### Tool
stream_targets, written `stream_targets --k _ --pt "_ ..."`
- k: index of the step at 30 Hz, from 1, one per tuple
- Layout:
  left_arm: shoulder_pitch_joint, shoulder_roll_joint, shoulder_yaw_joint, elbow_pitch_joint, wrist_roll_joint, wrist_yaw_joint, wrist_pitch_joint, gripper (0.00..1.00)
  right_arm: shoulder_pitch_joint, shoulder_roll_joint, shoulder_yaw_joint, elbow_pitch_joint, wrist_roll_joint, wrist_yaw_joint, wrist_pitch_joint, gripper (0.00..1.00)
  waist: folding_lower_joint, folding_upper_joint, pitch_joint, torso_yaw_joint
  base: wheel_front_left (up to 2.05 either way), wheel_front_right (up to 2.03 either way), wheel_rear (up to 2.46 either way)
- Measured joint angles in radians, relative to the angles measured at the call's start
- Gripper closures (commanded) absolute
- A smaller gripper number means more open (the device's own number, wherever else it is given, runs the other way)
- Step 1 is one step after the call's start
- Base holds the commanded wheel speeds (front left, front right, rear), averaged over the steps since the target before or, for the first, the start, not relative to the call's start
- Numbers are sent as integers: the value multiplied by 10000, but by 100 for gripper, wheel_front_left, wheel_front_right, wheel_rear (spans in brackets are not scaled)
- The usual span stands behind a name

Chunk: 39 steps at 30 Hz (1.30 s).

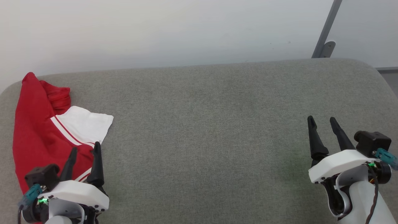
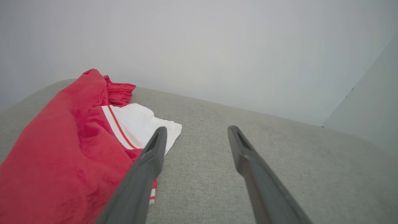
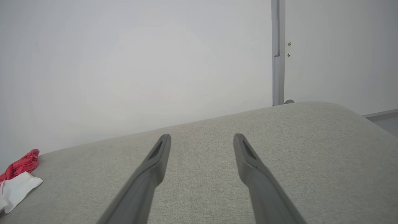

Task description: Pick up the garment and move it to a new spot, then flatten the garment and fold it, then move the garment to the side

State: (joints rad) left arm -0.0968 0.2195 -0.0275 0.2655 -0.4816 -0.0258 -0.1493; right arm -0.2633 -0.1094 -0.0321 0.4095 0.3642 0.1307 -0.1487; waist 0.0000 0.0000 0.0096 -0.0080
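The garment [image 1: 34, 130], bright red with a white sleeve end bordered by thin red-and-white stripes, lies folded in a long bundle at the far left of the grey padded surface [image 1: 211, 130]. My left gripper [image 1: 85, 149] hovers open over the garment's near right edge, holding nothing. In the left wrist view the garment [image 2: 62, 149] spreads to the left of the open left gripper [image 2: 196, 130]. My right gripper [image 1: 321, 119] stands open at the lower right, far from the garment. The right wrist view has the garment [image 3: 17, 180] at its left edge, well left of the right gripper [image 3: 202, 137].
A pale wall runs behind the padded surface. A grey metal post [image 1: 326, 31] with a bracket rises at the back right. The surface's rounded corners curve away at far left and far right.
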Motion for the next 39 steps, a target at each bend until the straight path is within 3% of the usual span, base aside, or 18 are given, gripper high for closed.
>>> stream_targets --k 23,39 --pt "245 17 -27 -4 1463 81 -508 0 -87 -67 6 222 -1312 2 -514 0 0 0 -76 -17 0 0 0" --pt "180 -77 238 439 2345 -182 -825 0 -109 -13 -332 125 -2190 2 -819 0 0 0 -77 169 0 0 0"
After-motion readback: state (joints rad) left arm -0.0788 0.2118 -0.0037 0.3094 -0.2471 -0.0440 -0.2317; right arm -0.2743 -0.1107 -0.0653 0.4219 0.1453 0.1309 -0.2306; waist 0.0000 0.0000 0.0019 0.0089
